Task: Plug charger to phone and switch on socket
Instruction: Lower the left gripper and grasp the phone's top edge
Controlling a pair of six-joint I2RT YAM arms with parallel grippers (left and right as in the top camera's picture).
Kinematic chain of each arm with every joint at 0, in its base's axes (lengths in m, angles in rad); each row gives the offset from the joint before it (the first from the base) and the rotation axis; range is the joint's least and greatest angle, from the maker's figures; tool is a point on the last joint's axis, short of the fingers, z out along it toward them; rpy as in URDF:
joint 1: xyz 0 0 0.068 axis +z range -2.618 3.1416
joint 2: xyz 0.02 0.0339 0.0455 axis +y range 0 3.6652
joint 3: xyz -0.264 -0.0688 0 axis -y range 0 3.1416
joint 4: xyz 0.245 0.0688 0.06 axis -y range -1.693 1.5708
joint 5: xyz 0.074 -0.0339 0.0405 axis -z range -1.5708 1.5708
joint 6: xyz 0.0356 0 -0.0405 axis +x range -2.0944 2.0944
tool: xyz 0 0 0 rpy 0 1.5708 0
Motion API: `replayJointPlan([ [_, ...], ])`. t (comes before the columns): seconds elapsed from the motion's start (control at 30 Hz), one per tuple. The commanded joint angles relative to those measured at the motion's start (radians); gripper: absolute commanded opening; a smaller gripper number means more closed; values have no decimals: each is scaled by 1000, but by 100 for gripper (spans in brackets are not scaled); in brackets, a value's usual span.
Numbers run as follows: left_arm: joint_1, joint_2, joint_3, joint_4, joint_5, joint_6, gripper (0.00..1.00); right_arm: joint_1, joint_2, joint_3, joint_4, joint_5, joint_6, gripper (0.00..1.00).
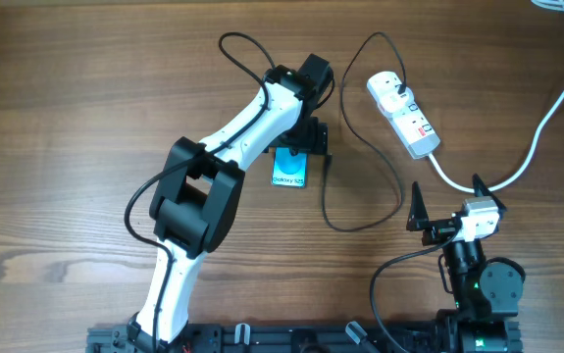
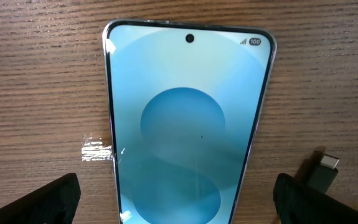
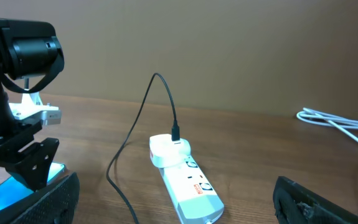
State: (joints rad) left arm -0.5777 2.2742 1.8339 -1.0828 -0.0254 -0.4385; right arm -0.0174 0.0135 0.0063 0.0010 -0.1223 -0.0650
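Observation:
The phone [image 1: 289, 176] lies flat on the table with its cyan screen up; it fills the left wrist view [image 2: 188, 118]. My left gripper [image 1: 302, 147] is open just over it, one finger on each side [image 2: 182, 202], not touching. The charger [image 1: 326, 196], a thin black cable, loops from a white adapter [image 1: 384, 86] on the socket [image 1: 411, 118]. Its connector tip [image 2: 328, 164] lies beside the phone, next to my right-hand finger. My right gripper [image 1: 448, 203] is open and empty, short of the socket [image 3: 188, 183], which it faces [image 3: 179, 202].
The socket's thick white cord [image 1: 546, 108] runs from the strip past my right gripper and off to the back right corner. A small patch of glare shines on the wood left of the phone. The left arm [image 1: 223, 147] stretches across the table's middle.

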Motion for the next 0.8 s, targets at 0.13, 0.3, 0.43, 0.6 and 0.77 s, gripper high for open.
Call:
replayJointPlan([
  [0.13,1,22,16,3,-17,15,100,1,-6,-1,5,16,14,100],
  [0.3,0,69,16,3,16,16,100,1,-6,-1,5,16,14,100],
  [0.43,0,82,16,10,16,32,100,1,-6,-1,5,16,13,100],
  [0.6,0,82,16,8,16,50,100,1,-6,-1,5,16,14,100],
  [0.77,2,82,16,5,16,49,100,1,-6,-1,5,16,13,100],
])
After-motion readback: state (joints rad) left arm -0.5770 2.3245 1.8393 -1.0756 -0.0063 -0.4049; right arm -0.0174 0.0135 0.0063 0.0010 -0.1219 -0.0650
